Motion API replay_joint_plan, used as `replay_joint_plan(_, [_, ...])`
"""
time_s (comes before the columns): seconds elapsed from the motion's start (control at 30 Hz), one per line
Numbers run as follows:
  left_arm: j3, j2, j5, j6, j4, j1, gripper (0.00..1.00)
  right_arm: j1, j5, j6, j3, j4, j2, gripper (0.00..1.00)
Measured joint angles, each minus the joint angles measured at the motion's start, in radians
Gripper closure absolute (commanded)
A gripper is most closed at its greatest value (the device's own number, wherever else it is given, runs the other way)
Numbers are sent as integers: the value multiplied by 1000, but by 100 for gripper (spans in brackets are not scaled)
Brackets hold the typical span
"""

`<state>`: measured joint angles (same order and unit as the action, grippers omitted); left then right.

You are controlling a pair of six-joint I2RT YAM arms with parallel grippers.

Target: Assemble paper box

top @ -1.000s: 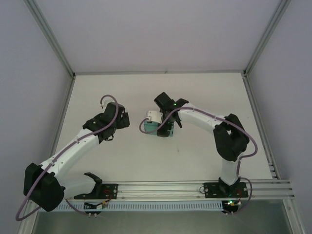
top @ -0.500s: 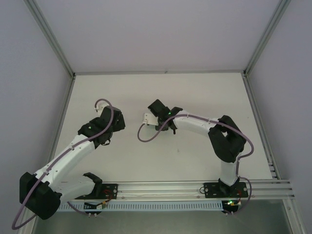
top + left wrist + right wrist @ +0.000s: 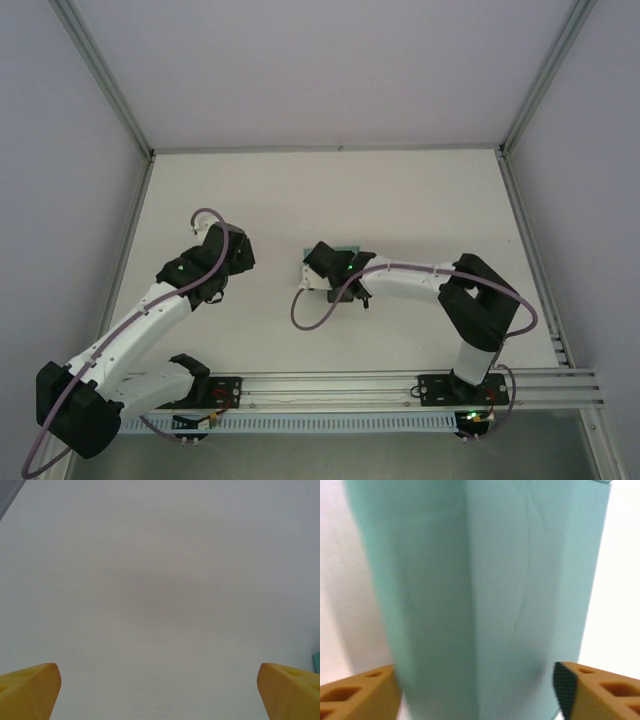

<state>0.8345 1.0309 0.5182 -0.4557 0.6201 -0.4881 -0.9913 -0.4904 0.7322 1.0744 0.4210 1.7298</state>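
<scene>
Progress: teal-green thin-card paper box (image 3: 485, 595) already shaped into a rectangular body, mid white bench (image 3: 420, 200), between fingers of right tool (image 3: 475, 692); clamped or merely straddled, cannot tell. Wide-spread left tool (image 3: 160, 692) over bare bench beside. Probably leaves end flaps, hidden here, to close.

White table (image 3: 420, 200); the teal paper box (image 3: 495, 590) rests near its middle.

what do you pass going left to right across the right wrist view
orange finger → box → other finger
</scene>
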Motion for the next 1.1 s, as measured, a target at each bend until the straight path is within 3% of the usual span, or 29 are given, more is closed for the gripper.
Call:
replay_joint_plan(0.1, [0,18,-11,3,-14,1,0,-13,56,-58,-34,46,-73,0])
replay_joint_plan(0.37, [0,61,-78,30,-91,56,0,18,196,-236,-69,57,-328,0])
replay_joint_plan(0.53, [-54,60,-140,78,-254,197,0,261,277,-471,-142,-126,-483,0])
replay_joint_plan(0.7, [-190,72,-166,154,-493,335,0,650,323,-729,-323,-335,-602,0])
replay_joint_plan(0.77, [-256,107,-158,189,-625,361,0,758,330,-788,-396,-423,-598,0])
replay_joint_plan(1.1, [-416,341,-239,308,-1106,407,0,895,305,-856,-591,-830,-357,0])
